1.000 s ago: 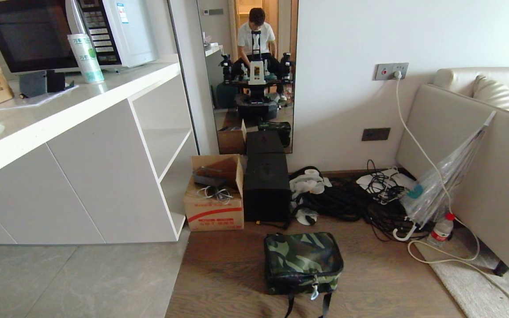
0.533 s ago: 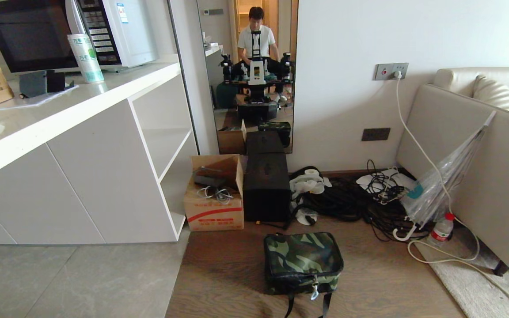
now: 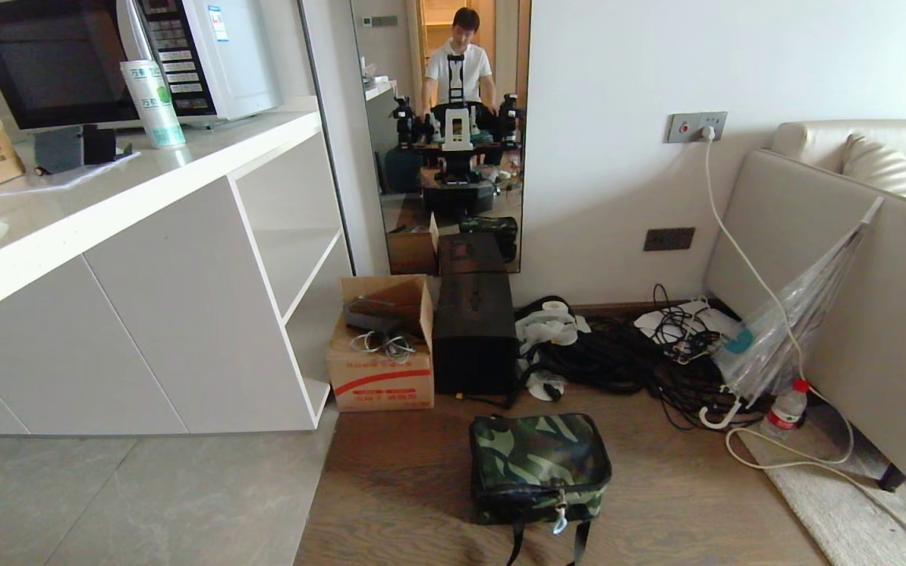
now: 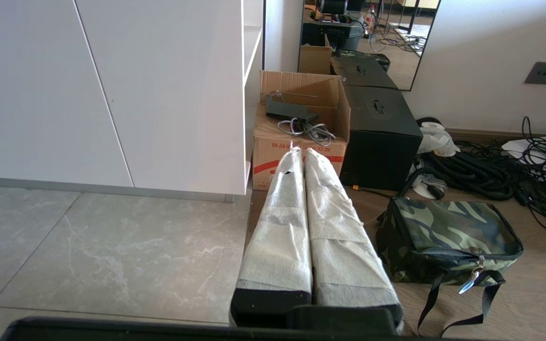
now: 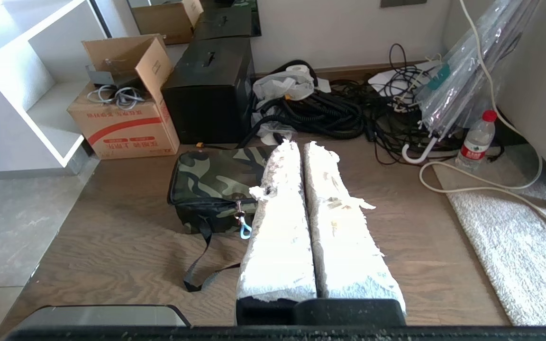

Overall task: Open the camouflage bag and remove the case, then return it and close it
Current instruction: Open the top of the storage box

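The camouflage bag [image 3: 539, 465] is set on the wood floor, zipped, in front of a tall black box [image 3: 475, 339]. The left gripper [image 4: 300, 154] is held level above the floor just beside the bag, white-wrapped fingers pressed together, nothing grasped. The right gripper [image 5: 297, 144] is likewise held level over the bag's near edge, clenched and empty.

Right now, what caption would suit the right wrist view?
Shut right end effector poised above a zipped camouflage bag on the wooden floor.
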`<state>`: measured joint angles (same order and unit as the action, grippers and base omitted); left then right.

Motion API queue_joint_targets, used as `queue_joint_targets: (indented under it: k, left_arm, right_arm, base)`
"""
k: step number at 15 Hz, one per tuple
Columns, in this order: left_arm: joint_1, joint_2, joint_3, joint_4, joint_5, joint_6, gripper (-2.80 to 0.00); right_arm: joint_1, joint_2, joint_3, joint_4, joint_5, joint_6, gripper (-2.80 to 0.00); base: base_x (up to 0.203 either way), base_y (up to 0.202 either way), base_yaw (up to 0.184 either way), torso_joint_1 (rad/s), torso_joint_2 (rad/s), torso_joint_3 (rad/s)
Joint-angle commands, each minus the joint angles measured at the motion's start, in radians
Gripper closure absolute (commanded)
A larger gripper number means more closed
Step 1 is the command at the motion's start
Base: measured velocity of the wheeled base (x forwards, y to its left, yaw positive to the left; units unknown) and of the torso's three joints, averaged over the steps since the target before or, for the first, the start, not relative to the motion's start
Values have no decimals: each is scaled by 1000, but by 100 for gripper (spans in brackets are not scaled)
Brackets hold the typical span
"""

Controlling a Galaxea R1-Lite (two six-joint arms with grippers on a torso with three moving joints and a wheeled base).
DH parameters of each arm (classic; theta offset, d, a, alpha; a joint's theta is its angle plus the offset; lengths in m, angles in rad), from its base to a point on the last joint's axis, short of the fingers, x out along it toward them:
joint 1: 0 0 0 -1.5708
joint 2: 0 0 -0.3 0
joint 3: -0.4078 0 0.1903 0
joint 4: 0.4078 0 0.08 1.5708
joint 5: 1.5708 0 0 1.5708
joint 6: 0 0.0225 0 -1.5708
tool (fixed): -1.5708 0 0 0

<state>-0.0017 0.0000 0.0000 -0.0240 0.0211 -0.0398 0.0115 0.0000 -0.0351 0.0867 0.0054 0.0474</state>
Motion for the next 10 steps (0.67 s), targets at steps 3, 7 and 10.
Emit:
queue_joint_targets:
  k: [3, 7, 10]
  left_arm:
    - [0, 0, 9, -1, 0, -1, 0]
    - [0, 0, 9, 1, 0, -2, 0]
    - [0, 0, 9, 1, 1, -5, 0]
  right_arm:
    - [-1, 2, 0, 1, 1, 0, 0]
    - [-1, 2, 0, 1, 1, 0, 0]
    - [1, 2, 1, 1, 1, 0, 0]
  base:
    - [0, 0, 0, 0, 0, 0]
    - [0, 0, 0, 0, 0, 0]
    - [0, 0, 0, 0, 0, 0]
